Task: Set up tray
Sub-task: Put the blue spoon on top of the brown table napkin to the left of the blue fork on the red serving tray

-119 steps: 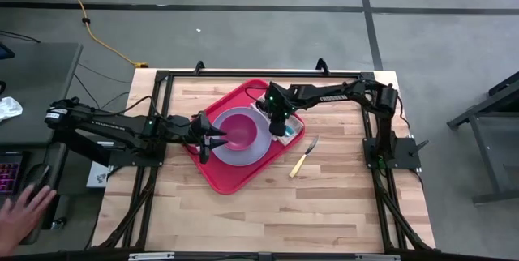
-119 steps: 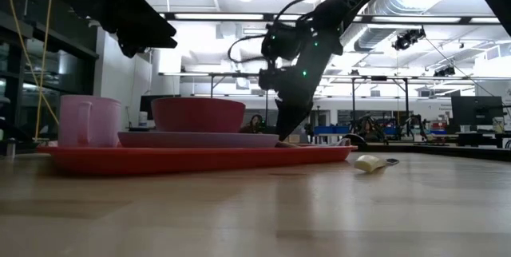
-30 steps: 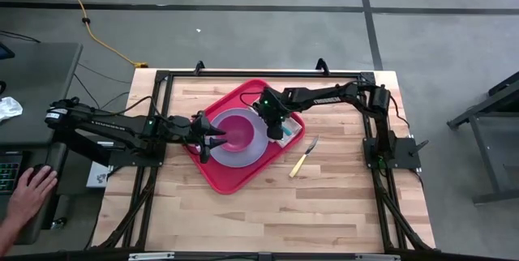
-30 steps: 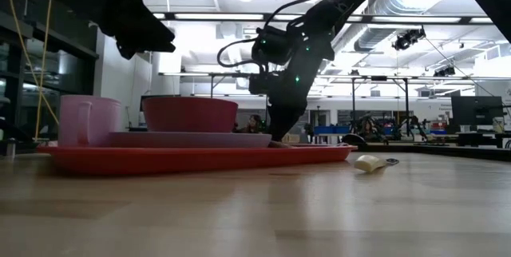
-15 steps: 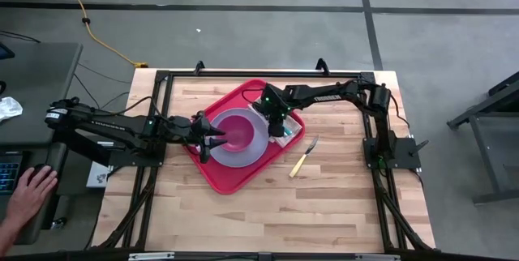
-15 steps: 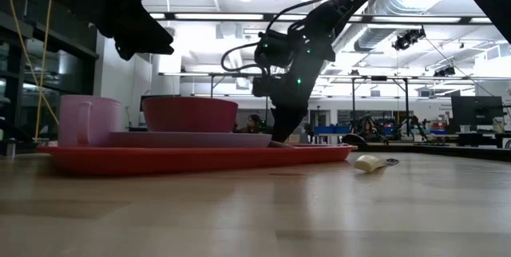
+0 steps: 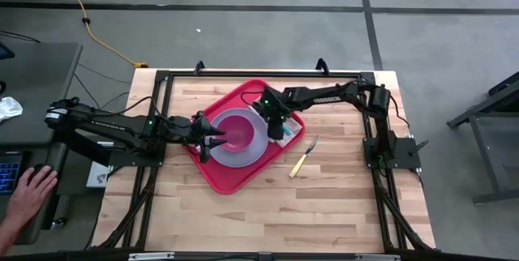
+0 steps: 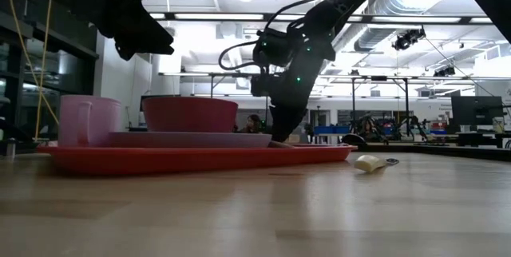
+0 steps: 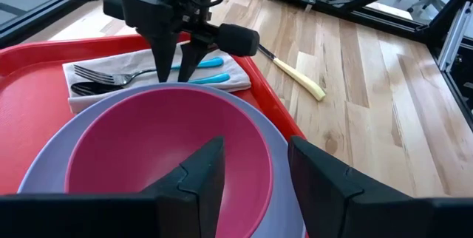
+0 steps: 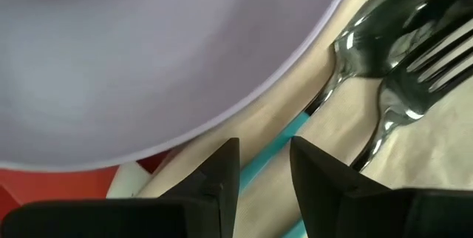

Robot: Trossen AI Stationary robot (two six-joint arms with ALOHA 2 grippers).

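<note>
The red tray [image 7: 217,178] lies slantwise at the middle of the table. On it rests a lavender plate [image 7: 253,152] with a pink bowl [image 7: 237,127] on top, and a pink cup [image 8: 88,120] stands at its left end. A napkin [image 9: 89,90] beside the plate bears a fork [image 9: 103,72] and teal-handled cutlery [image 9: 214,79]. My right gripper [image 7: 277,127] points down at the napkin, open, with a teal handle [image 10: 277,149] running between its fingers. My left gripper [image 7: 212,138] hangs open above the bowl's left side, touching nothing. My right gripper comes steeply from above at the napkin, close by the plate's rim. Its fingertips [image 9: 161,72] stand on either side of the teal handle [image 10: 259,165]. Whether they touch the handle or the napkin I cannot tell.
A cream-handled knife [image 7: 302,158] lies on the bare wood just right of the tray. A black frame [image 7: 162,79] runs round the table. A person's hand [image 7: 28,192] rests on a side desk beyond the table's left edge.
In the last second nothing has visibly moved. Over the few seconds before that, my right gripper went a little toward the table's left, and the plate with the bowl slid a little leftward on the tray.
</note>
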